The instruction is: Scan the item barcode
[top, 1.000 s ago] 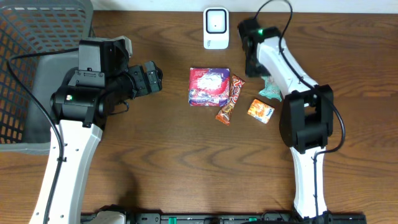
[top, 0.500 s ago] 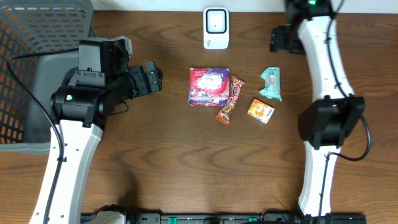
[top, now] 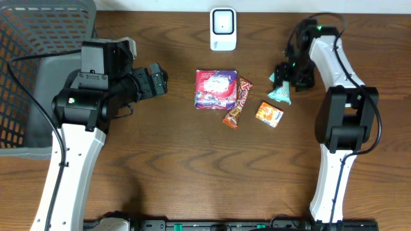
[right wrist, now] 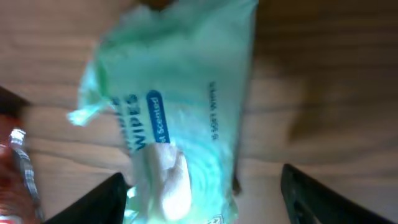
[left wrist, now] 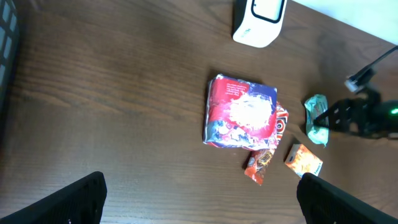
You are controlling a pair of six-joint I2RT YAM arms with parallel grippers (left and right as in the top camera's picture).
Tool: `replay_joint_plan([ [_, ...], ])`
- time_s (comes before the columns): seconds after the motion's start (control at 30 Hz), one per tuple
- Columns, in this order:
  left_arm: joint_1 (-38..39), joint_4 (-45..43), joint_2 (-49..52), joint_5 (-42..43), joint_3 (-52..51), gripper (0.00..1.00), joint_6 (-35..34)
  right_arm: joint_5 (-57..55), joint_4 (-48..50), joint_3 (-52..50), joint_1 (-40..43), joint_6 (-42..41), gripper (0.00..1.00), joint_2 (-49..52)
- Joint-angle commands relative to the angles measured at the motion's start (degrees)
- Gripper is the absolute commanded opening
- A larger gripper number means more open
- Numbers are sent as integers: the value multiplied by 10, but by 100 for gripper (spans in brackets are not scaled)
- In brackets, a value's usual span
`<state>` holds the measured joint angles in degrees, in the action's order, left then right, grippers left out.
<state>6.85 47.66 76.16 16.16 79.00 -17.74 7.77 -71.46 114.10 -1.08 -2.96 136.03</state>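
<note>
— Mint-green wipes pack (top: 280,88) lies upper right on the desk (top: 180,160); right tool (right wrist: 202,186) over it, spread apart, nothing clamped. Left tool (left wrist: 199,186) wide apart too.
— Risk: off-centre pinch on soft film, pack slips before reaching scanner (top: 223,29).

The table (top: 180,160) is dark, smooth wood with clear grain, the wipes pack (right wrist: 180,93) soft glossy mint plastic film, the scanner (top: 223,29) shiny white plastic, the basket (top: 26,77) matt grey plastic mesh, the red snack pack (top: 216,88) glossy crinkled wrapper.
</note>
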Motion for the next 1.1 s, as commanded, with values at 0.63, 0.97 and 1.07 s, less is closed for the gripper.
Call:
replay_joint_plan([
  [0.63, -2, 1, -5, -3, 0, 98, 6, 19, 90, 241, -52, -165, 1, -1],
  [0.97, -2, 1, -5, -3, 0, 98, 6, -118, 353, 171, -160, -178, 1, 1],
  [1.07, -2, 1, -5, -3, 0, 98, 6, -133, 412, 129, -181, -178, 1, 1],
])
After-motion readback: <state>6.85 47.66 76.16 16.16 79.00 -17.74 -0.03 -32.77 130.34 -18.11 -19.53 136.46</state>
